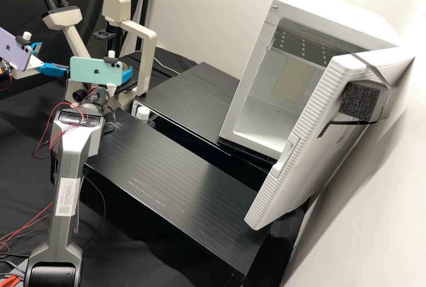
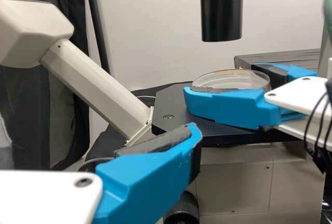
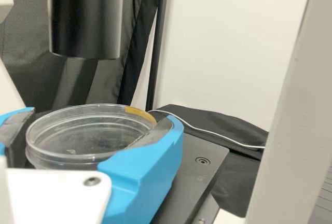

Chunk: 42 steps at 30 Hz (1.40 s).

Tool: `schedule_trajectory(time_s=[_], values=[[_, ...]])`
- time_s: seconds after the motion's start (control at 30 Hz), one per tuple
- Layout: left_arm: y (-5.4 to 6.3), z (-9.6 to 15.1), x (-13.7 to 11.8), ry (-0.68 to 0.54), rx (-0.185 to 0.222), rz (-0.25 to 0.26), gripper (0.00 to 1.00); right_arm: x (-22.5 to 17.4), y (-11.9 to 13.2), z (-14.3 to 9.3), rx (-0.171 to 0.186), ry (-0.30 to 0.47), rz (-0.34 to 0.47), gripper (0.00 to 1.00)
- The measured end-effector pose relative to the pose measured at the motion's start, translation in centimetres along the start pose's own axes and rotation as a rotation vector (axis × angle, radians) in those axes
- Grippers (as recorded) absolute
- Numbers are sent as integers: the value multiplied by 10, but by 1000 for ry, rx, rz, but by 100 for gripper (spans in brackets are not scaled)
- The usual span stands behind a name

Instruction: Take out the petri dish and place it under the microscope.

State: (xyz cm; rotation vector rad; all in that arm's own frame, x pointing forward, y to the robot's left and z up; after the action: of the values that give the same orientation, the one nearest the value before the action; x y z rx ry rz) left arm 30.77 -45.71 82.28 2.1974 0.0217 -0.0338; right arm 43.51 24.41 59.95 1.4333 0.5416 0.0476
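One clear petri dish (image 3: 91, 130) sits right between the fingertips of the right gripper (image 1: 127, 75), a blue finger on either side of it, so from where I'm standing that hand has it gripped. A yellowish mark shows on the dish's rim, close to one fingertip. Below the hand and the dish is the microscope's dark stage (image 2: 174, 111); whether the dish touches it I can't tell. Above the held dish hangs the microscope's black tube (image 2: 221, 11), its lower end apart from the rim. Over on the other side, the left gripper (image 1: 53, 58) is spread wide, its two blue fingers well apart with nothing between them. It is near the stage, with a gap between it and the dish, which is outside its fingers. The microscope's cream column (image 1: 144, 56) stands just beside the right hand, and the eyepieces (image 1: 55, 1) are farther off, beyond the left one. A small bottle with a white cap (image 1: 143, 113) is near the right gripper, by the black platforms (image 1: 177, 163). Well off to the right of both hands there's a white cabinet (image 1: 266, 118) with its ribbed door (image 1: 306, 145) standing open.
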Motion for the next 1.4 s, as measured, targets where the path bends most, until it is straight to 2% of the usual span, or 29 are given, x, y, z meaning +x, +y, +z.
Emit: schedule_trajectory(time_s=[0.17, 0.2, 0.47, 0.83, 0.93, 1.03, 1.1, 1.2, 1.33, 1.4], values=[[0, 0, 0, 0, 0, 0, 100, 1, 1, -1, 2, -2, -2, 0], [0, 0, 0, 0, 0, 0, 100, 1, 1, -1, 2, -2, -2, 100], [0, 0, 0, 0, 0, 0, 100, 3, 0, 0, -11, -12, 0, 100], [0, 0, 0, 0, 0, 0, 100, 3, -1, 1, -2, -24, -12, 100], [0, 0, 0, 0, 0, 0, 100, 1, -3, 4, -12, -22, -19, 100], [0, 0, 0, 0, 0, 0, 100, -5, -2, 6, -1, -14, -17, 100], [0, 0, 0, 0, 0, 0, 100, -11, 3, 9, 25, -16, -12, 100], [0, 0, 0, 0, 0, 0, 100, -23, 8, 12, 41, -10, 0, 100], [0, 0, 0, 0, 0, 0, 100, -43, 14, 11, 32, 29, 15, 100], [0, 0, 0, 0, 0, 0, 100, -57, 15, 12, 15, 50, 7, 100]])
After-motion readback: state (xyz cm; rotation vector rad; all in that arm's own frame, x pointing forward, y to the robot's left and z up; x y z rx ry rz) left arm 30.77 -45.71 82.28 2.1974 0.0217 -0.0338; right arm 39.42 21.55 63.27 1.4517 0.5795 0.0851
